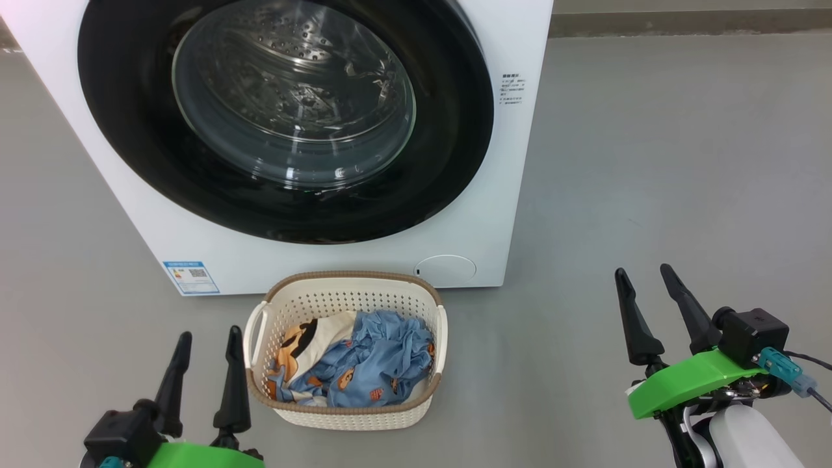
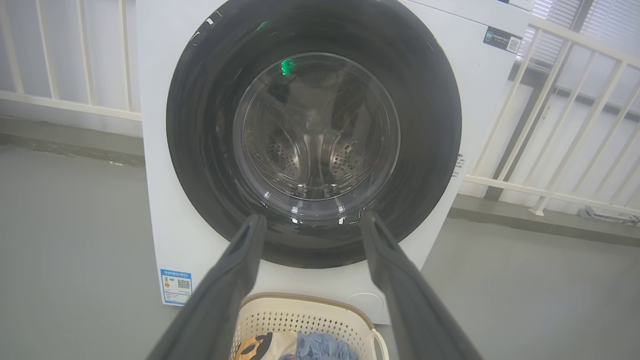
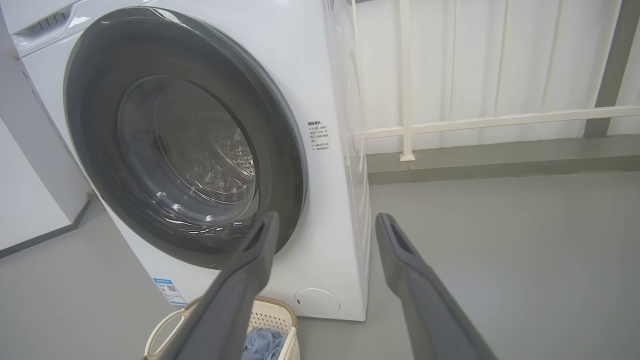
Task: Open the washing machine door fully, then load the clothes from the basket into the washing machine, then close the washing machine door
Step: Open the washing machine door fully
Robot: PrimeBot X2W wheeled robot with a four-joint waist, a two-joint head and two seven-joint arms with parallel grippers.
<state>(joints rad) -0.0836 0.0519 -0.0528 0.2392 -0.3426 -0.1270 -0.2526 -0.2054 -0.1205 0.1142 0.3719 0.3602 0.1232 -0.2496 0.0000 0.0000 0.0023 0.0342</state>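
Note:
The washing machine (image 1: 494,214) (image 2: 155,200) (image 3: 330,225) is a white front-loader, and the washing machine door (image 1: 130,130) (image 2: 200,150) (image 3: 95,150), round with a black rim, lies shut against it. In front of it on the floor stands the cream basket (image 1: 296,302) (image 2: 280,317) (image 3: 272,312) holding the clothes (image 1: 374,361) (image 2: 320,347) (image 3: 260,345), light blue with a cream printed piece. My left gripper (image 1: 207,340) (image 2: 312,222) is open at the basket's left, empty. My right gripper (image 1: 647,275) (image 3: 327,220) is open over bare floor, well right of the basket.
Grey floor (image 1: 650,162) lies around the machine. A white railing (image 2: 550,100) (image 3: 450,122) runs behind and beside it, with a low kerb (image 3: 500,155) at its foot. A blue label (image 1: 191,277) marks the machine's lower left corner.

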